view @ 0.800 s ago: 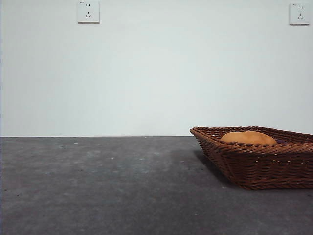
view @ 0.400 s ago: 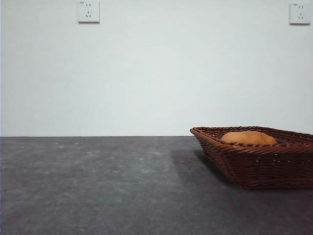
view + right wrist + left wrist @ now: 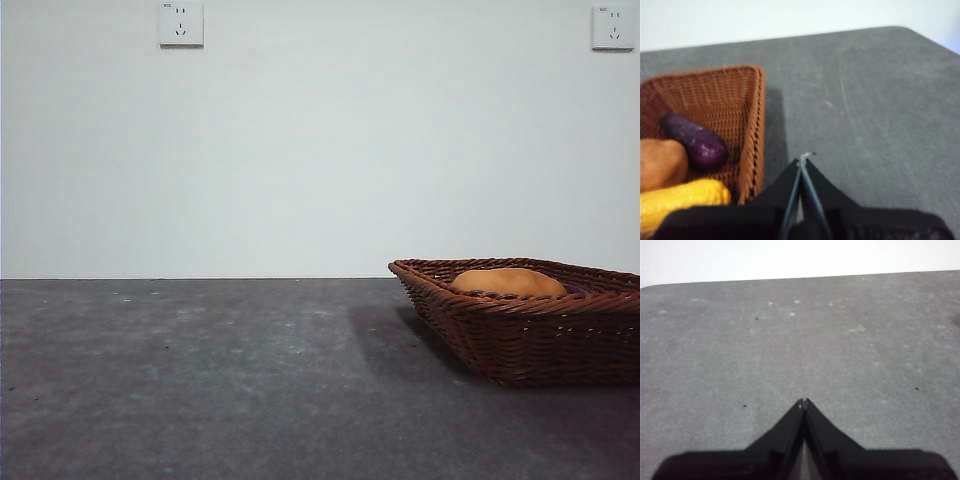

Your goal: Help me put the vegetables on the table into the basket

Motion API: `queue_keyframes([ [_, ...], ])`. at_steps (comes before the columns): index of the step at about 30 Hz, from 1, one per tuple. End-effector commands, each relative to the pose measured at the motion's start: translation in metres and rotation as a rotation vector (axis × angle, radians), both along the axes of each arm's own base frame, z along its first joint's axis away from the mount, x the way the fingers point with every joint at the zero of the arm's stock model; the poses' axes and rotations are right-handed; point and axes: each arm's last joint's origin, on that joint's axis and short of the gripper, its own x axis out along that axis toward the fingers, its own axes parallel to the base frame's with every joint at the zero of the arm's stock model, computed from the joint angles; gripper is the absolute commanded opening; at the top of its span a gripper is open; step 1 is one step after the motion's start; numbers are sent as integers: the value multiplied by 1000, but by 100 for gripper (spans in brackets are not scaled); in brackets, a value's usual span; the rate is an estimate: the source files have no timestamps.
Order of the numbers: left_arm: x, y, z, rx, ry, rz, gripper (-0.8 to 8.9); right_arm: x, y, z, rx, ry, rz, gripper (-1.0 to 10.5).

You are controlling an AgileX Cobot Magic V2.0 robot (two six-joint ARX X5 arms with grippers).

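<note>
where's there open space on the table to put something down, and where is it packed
Bare table runs from the basket out to the far side in the front view, and the stretch under the left gripper is bare too. It is crowded inside the basket: eggplant, potato and corn lie close together. The right gripper is beside the basket's rim.
</note>
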Motion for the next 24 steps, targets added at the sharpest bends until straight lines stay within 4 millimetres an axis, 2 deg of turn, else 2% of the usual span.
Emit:
queue_keyframes([
  [1, 0, 0, -3, -9, 3, 6, -4, 1, 0, -2, 5, -8, -7, 2],
  [15, 0, 0, -3, -8, 4, 6, -4, 1, 0, -3, 7, -7, 1, 2],
  [24, 0, 0, -3, -8, 4, 6, -4, 1, 11, -3, 8, -6, 113, 2],
])
